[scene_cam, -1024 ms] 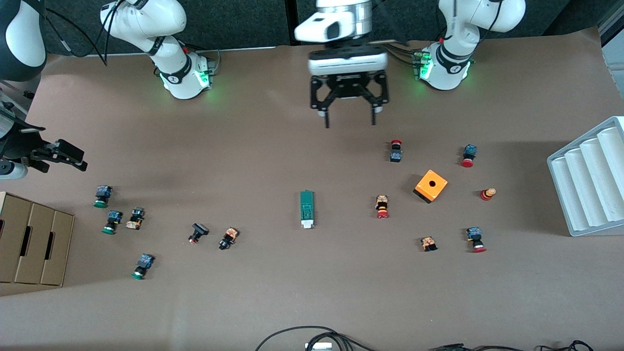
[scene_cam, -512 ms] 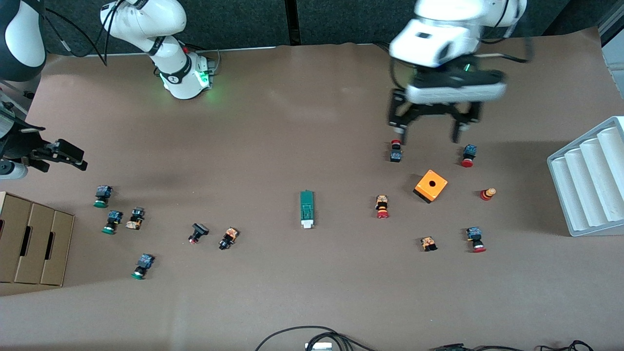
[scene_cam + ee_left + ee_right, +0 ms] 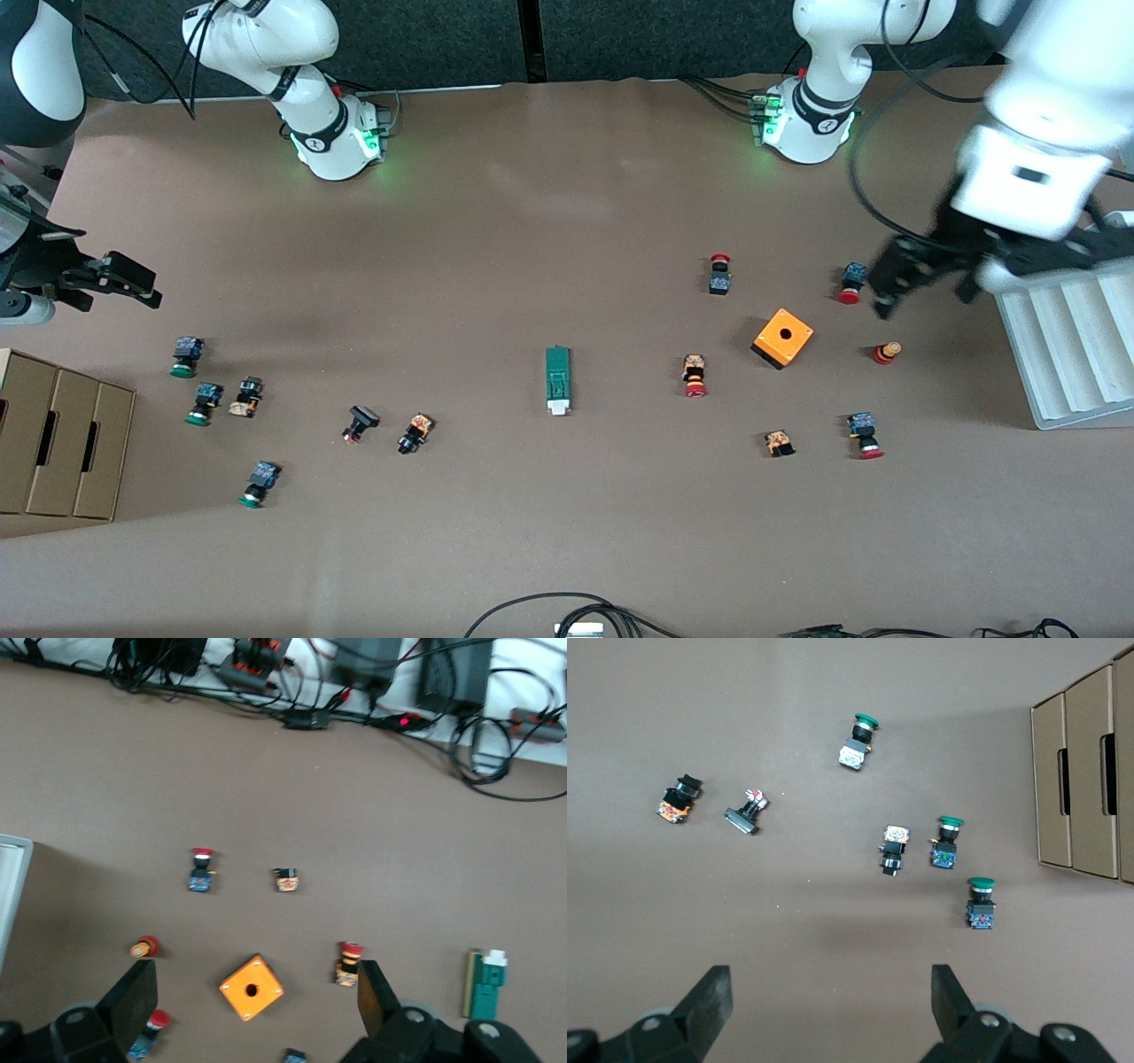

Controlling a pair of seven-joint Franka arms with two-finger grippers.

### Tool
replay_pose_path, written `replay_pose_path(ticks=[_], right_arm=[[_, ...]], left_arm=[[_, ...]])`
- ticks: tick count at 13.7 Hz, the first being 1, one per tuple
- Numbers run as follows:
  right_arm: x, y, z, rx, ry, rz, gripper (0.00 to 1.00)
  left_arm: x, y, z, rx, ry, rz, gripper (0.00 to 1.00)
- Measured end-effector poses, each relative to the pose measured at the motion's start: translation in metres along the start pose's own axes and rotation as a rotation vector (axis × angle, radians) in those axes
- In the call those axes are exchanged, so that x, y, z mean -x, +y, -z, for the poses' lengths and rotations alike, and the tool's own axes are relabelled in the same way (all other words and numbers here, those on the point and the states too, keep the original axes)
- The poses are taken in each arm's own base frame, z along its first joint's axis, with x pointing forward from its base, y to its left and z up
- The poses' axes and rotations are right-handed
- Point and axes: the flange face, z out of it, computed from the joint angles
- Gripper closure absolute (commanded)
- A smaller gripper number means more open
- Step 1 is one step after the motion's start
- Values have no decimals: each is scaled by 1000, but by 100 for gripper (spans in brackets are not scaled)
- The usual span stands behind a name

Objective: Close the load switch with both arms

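The load switch (image 3: 557, 379), a slim dark-green block, lies flat at mid-table with its white tab end nearer the front camera. It also shows at the edge of the left wrist view as the load switch (image 3: 485, 983). My left gripper (image 3: 926, 292) hangs open and empty in the air at the left arm's end of the table, between a red-capped button (image 3: 851, 283) and the white rack. In its wrist view, the left gripper (image 3: 255, 983) has the orange box far below it. My right gripper (image 3: 115, 294) waits open and empty over the right arm's end; the right gripper (image 3: 830, 992) sees push buttons and the cardboard box.
An orange cube box (image 3: 783, 338) with a hole sits among red-capped push buttons (image 3: 695, 376). A white ribbed rack (image 3: 1063, 328) stands at the left arm's end. Green-capped buttons (image 3: 185, 355) and a cardboard box (image 3: 62, 443) lie at the right arm's end. Cables (image 3: 567, 611) lie along the edge nearest the front camera.
The left arm has swung from the middle of the table, near the bases, toward its own end and now hangs by the white rack. The right arm and load switch have not moved.
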Motion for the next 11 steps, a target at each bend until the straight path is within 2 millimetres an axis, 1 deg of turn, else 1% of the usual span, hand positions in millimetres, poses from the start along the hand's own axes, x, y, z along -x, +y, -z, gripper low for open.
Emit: replay_pose_path(ticks=[2,3,4,5,6,9,11], right_arm=[[0,-1,1,0,2,2,1],[0,-1,1,0,3,3,1],[0,-2,2,0,3,3,1],[-1,-2,2,0,4,4,1],[-1,-2,3,1,5,4,0],[-1,-3,4,1,8,5,1],[-1,-4,4,1,9,6,1]], left_arm=[[-14,-48,-11,6,-49,-63,0],[-19,-69,-13,8,-60,-88,0],[-22,-86,-14,10,-67,-107,0],[-23,-95,-14,10,-74,-119,0],[-23,-97,-15,9,-81,-125,0],[-18,-93,-18,6,-117,-133,0],[-20,-104,-26,-2,-145,-117,0]])
